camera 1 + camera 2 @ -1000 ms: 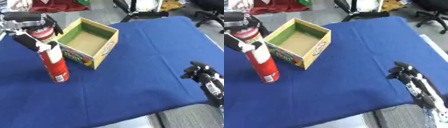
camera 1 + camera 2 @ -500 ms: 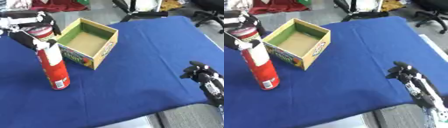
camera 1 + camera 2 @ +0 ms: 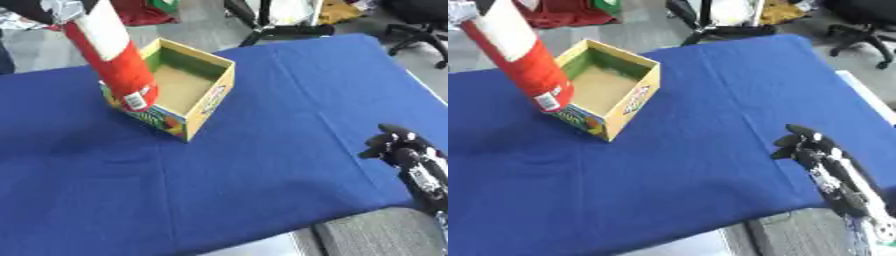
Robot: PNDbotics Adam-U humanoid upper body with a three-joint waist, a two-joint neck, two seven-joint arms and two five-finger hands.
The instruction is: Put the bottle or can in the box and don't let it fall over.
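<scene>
Right hand [image 3: 805, 147] at the lower right of both eye views, black and silver forearm running in from the lower right corner, fingers curled inward, nothing in them. Left hand: only a silver part shows at the upper left edge; finger pose not discernible.

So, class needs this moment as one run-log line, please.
can: lifted, tilted, by box's near-left wall | box: open, empty | left hand: partly seen, holding can | right hand: idle, lower right
</scene>
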